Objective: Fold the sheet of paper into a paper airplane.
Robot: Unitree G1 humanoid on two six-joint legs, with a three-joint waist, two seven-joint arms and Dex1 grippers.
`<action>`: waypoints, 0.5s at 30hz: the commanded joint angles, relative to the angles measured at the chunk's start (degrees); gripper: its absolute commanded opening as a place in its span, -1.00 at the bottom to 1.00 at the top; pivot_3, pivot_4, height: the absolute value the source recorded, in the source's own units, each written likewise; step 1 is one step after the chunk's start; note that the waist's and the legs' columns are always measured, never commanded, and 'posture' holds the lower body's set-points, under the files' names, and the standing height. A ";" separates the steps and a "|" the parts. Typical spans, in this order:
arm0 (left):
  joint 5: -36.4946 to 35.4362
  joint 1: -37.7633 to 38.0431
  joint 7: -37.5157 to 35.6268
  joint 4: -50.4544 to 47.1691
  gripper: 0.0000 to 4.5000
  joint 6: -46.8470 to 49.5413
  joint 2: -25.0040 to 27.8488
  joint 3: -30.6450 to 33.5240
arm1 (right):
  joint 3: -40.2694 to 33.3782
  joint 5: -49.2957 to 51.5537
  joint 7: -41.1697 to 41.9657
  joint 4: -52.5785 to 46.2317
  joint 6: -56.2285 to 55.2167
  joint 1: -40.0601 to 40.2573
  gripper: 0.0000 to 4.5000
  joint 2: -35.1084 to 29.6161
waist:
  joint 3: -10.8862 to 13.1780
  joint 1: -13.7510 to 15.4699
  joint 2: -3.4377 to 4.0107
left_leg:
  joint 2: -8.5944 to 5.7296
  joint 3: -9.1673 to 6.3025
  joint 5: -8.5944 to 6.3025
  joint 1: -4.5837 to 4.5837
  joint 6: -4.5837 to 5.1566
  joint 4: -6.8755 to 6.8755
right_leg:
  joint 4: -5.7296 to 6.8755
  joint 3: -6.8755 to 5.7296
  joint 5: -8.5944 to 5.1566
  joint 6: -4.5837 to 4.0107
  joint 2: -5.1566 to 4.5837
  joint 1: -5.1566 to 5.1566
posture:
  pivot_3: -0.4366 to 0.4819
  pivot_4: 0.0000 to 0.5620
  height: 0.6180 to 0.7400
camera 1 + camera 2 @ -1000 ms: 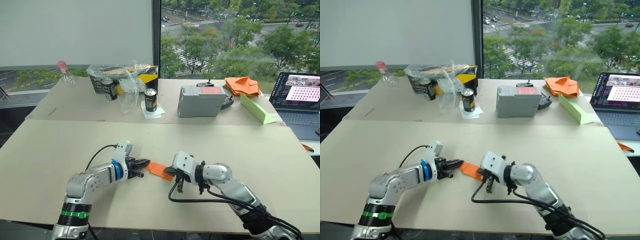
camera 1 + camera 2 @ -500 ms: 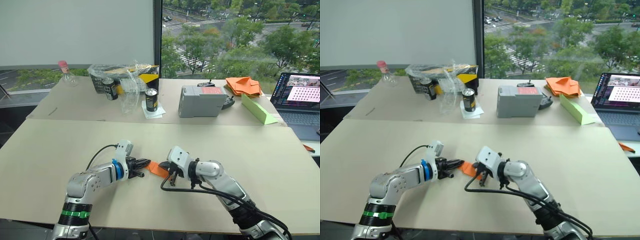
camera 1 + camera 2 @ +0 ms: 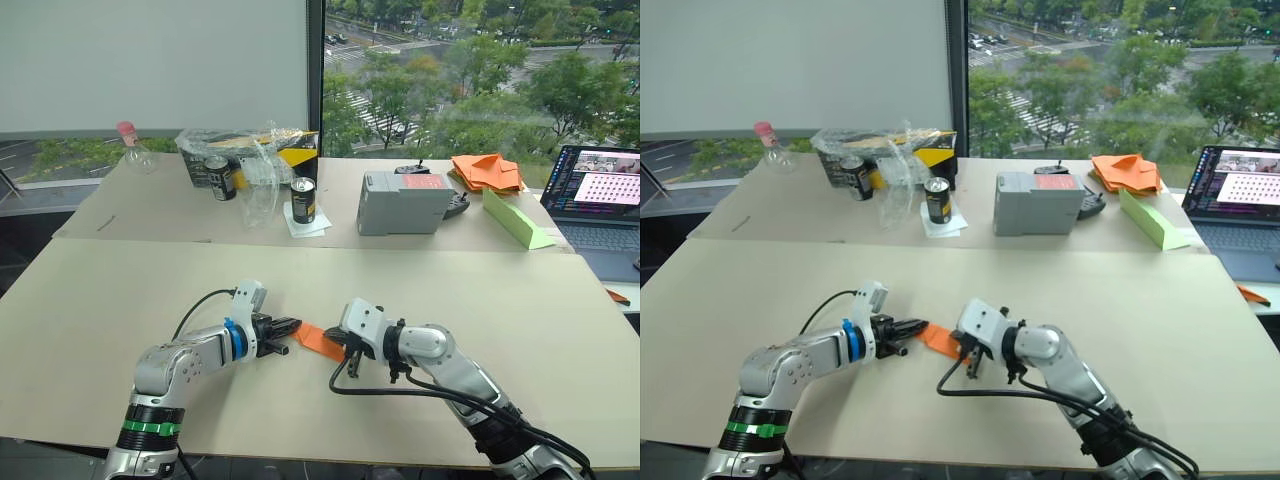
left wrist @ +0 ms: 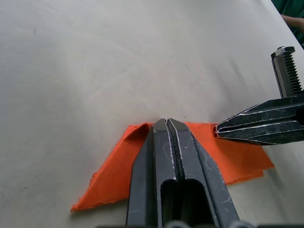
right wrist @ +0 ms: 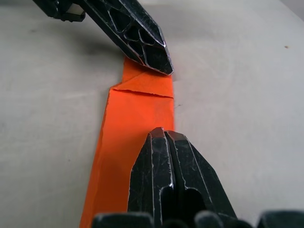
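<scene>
We see a pale desk point(image 3: 120, 300) across the lower frame, a second desk point(image 3: 150, 215) behind it, a white blind point(image 3: 150, 60) upper left, and a window point(image 3: 480, 70) onto green trees upper right.

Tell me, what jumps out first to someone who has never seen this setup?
The bright-orange sheet of paper, folded into a narrow strip, lies flat on the near table, with the left gripper and right gripper pressing shut fingers on its opposite ends. Behind, a heap of orange paper pieces and a light-green paper wedge sit by an open laptop.
</scene>
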 commanded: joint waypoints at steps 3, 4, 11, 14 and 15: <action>2.15 0.92 2.32 2.35 -1.00 1.04 0.94 0.03 | -1.08 -0.86 0.11 0.88 1.43 2.67 -0.99 -2.42 | 0.00 0.08 0.00 | 0.00 0.00 0.00 0.00 0.00 0.00 | -0.01 0.00 0.00 0.00 0.00 0.01 | -0.05 -0.47 1.00; 2.16 0.89 2.29 2.40 -1.00 1.01 0.92 -0.04 | -1.41 -0.64 0.06 0.68 1.65 2.84 -0.99 -2.52 | 0.00 0.07 0.00 | 0.00 0.00 0.00 0.00 0.00 0.00 | -0.01 0.00 0.00 0.00 0.00 0.01 | -0.05 -0.47 1.00; 2.19 0.61 2.05 2.78 -1.00 0.87 0.98 -0.23 | -3.21 0.22 0.46 -0.60 2.78 3.93 -0.99 -3.76 | 0.00 0.21 0.00 | 0.00 0.00 0.00 0.00 0.00 0.00 | -0.01 0.00 0.00 0.00 0.00 0.02 | -0.05 -0.47 1.00; 2.18 0.57 1.94 2.80 -1.00 0.88 1.19 -0.23 | -3.76 0.57 0.79 -1.81 3.07 4.92 -0.99 -4.81 | 0.00 0.22 0.00 | 0.00 0.01 0.00 0.00 0.00 0.00 | -0.02 0.00 0.00 0.00 0.00 0.02 | -0.05 -0.47 1.00; 2.17 0.54 1.92 2.80 -1.00 0.91 1.24 -0.21 | -3.98 0.67 0.94 -2.21 3.23 5.22 -0.99 -5.13 | 0.00 0.24 0.00 | 0.00 0.01 0.00 0.00 0.00 0.00 | -0.02 0.00 0.00 0.00 0.00 0.02 | -0.05 -0.47 1.00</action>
